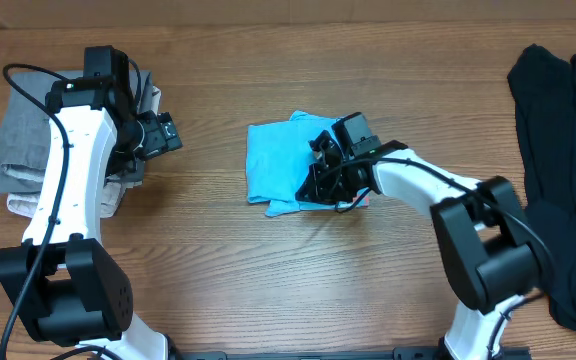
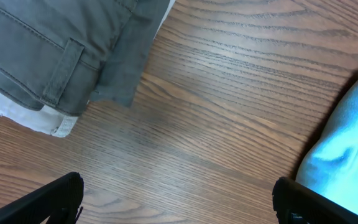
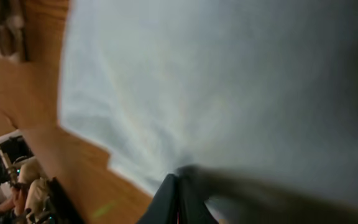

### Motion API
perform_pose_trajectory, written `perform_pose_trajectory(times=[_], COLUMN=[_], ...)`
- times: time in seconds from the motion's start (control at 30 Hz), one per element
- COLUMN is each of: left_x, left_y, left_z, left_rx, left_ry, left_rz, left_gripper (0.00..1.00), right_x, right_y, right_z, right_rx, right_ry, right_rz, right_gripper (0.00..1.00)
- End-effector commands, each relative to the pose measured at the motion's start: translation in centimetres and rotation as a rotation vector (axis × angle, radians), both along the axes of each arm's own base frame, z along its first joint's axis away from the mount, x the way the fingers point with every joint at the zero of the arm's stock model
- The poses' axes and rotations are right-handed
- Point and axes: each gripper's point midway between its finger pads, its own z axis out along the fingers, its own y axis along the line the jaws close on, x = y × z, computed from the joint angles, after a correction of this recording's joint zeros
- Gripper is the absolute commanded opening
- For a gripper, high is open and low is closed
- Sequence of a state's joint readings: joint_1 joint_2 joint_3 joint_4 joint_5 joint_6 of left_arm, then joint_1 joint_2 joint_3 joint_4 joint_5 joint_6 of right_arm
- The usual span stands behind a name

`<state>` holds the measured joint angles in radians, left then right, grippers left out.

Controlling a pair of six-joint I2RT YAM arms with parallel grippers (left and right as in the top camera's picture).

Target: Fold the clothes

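The light blue T-shirt [image 1: 280,168] lies folded into a compact, roughly square bundle near the middle of the wooden bench [image 1: 268,290], with one corner sticking out at its lower edge. The right jaws are down on the bundle's right-hand part, and the arm's black wrist covers that side in the overhead view. In the right wrist view, pale blue cloth [image 3: 229,81] fills most of the picture. The right jaws are pressed together, and their dark tips [image 3: 178,194] meet the fabric near its lower edge. That view is blurred, so I cannot tell whether a fold of cloth is caught between them.

The left jaws are spread wide and hold nothing. They hang above bare wood, well to the left of the T-shirt and just beside a stack of gray clothes [image 1: 23,130] at the bench's left end. In the left wrist view, one dark finger [image 2: 55,200] shows at each lower corner with only wood grain between them. The T-shirt's edge [image 2: 353,143] shows at the right border, outside the gap. Gray fabric [image 2: 48,43] with a white layer [image 2: 45,121] under it lies at the upper left.

A black garment [image 1: 558,150] lies at the bench's right end.
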<state>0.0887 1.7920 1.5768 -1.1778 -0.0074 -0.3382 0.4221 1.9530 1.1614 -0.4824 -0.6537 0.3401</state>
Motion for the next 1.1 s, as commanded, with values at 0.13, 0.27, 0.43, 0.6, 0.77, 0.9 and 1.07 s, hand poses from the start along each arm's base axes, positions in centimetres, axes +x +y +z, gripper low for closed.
perform_pose_trajectory(times=[0.13, 0.27, 0.43, 0.6, 0.77, 0.9, 1.07], left_x=[0.0, 0.0, 0.0, 0.0, 0.0, 0.1, 1.6], left_y=[0.0, 0.0, 0.0, 0.0, 0.0, 0.0, 0.2], left_z=[-0.2, -0.2, -0.2, -0.2, -0.2, -0.2, 0.1], left_rx=[-0.007, -0.007, -0.007, -0.007, -0.007, -0.006, 0.002], left_ry=[0.003, 0.003, 0.003, 0.003, 0.003, 0.0, -0.062], left_rz=[0.0, 0.0, 0.0, 0.0, 0.0, 0.0, 0.001], left_gripper=[1.0, 1.0, 1.0, 1.0, 1.0, 1.0, 1.0], right_x=[7.0, 8.3, 10.0, 11.4, 12.2, 13.5, 14.1], right_y=[-1.8, -3.1, -4.3, -4.6, -4.1, -4.2, -8.1], right_z=[11.1, 9.1, 5.3, 0.8, -0.3, 5.3, 16.7], right_rx=[0.006, -0.085, -0.19, -0.242, -0.226, -0.191, -0.147], right_ry=[-0.36, -0.368, -0.367, -0.352, -0.374, -0.497, -0.628], right_rz=[-0.108, -0.158, -0.202, -0.217, -0.206, -0.197, -0.308], right_gripper=[0.04, 0.04, 0.04, 0.17, 0.22, 0.34, 0.49])
